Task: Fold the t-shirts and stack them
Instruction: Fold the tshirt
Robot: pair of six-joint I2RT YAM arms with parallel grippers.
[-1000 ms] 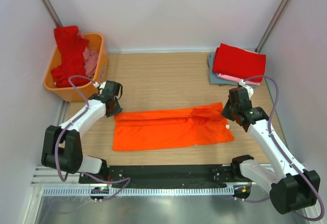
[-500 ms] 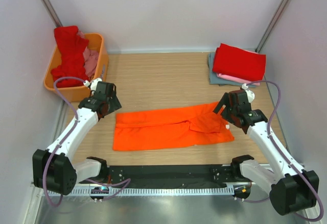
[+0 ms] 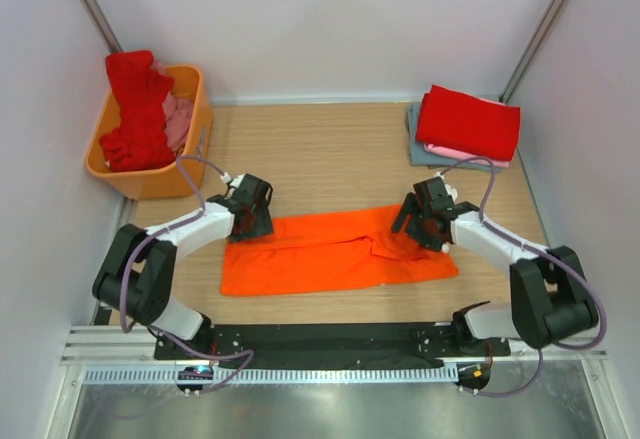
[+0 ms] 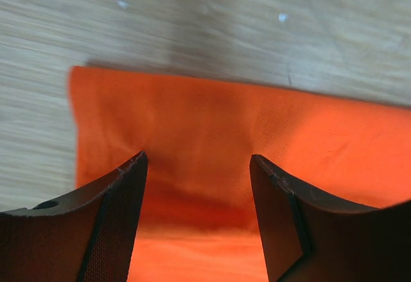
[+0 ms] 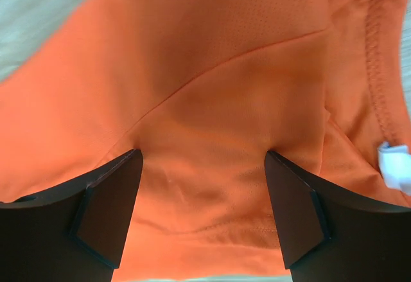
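You won't find any readable text, number or brand in these views. The only label you can see is the small white tag (image 5: pixel 393 167) at the neck of the orange t-shirt (image 5: pixel 212 102). Its face looks blank and is too blurred to read.

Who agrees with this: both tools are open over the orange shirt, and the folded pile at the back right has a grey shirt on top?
Not quite: the top external view shows a red shirt topping that pile, the grey shirt at the bottom. The left tool and right tool are open over the orange shirt.
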